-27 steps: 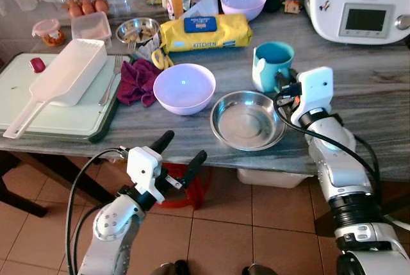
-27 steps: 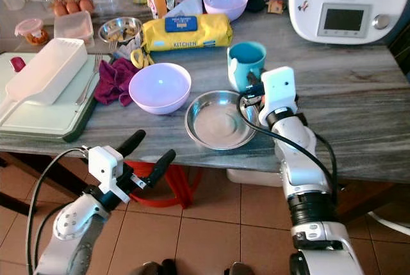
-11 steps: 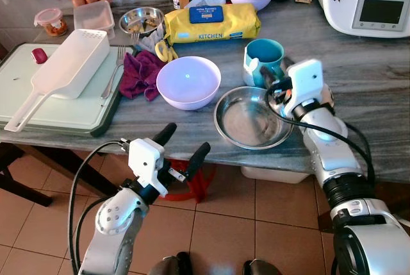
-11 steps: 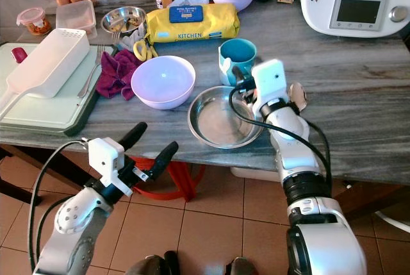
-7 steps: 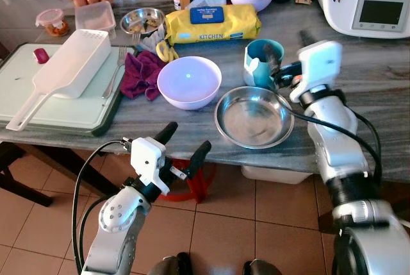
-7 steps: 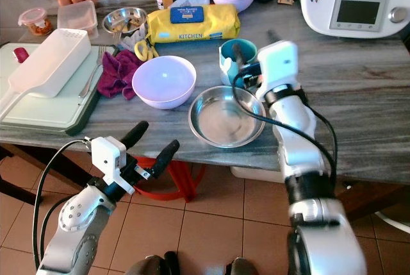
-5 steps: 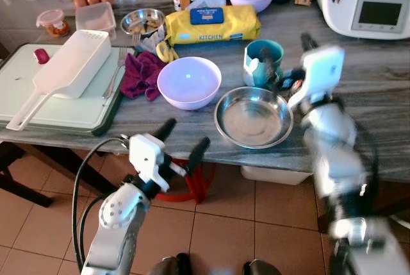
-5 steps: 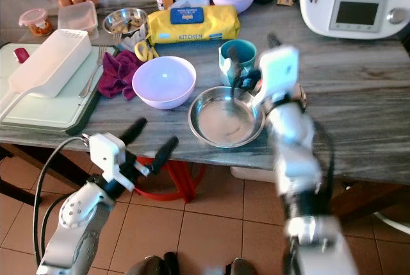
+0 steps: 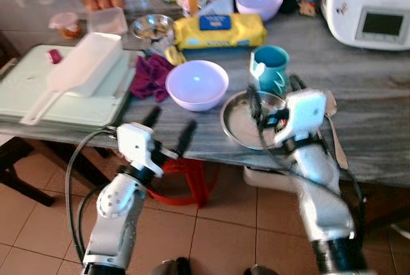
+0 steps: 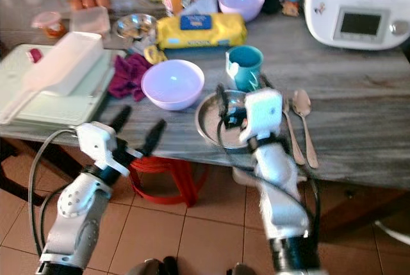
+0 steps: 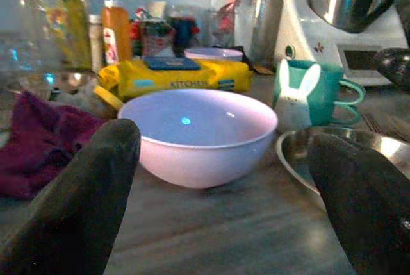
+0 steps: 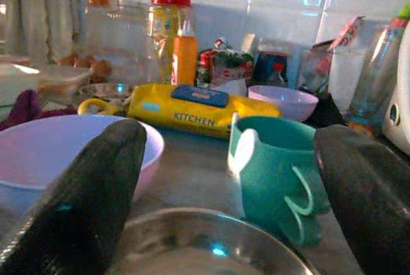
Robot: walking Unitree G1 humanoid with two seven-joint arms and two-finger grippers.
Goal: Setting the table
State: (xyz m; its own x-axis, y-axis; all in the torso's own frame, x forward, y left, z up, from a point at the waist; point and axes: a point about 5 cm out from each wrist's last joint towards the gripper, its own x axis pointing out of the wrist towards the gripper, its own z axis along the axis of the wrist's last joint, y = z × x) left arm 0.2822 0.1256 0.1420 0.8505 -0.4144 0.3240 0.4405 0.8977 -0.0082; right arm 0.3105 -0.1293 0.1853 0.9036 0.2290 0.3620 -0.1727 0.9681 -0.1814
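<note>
Left eye view: shallow round steel bowl (image 9: 246, 121) at the grey streaked surface's (image 9: 378, 95) front edge; right end effector (image 10: 240, 105) over it, fingers apart; left end effector (image 9: 170, 131) likewise apart.

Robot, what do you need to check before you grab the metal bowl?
1. Right gripper open: ok, its fingers stand wide apart.
2. Right gripper lined up with the metal bowl: ok, it hangs over the bowl's near side.
3. Metal bowl empty: ok, nothing shows in it.
4. Room around the bowl: not ok, the teal mug and purple bowl stand close beside it.
5. Spoons out of the way: ok, they lie to the right of the arm.
6. Left gripper out of the way: ok, it is open, low at the table edge.
</note>
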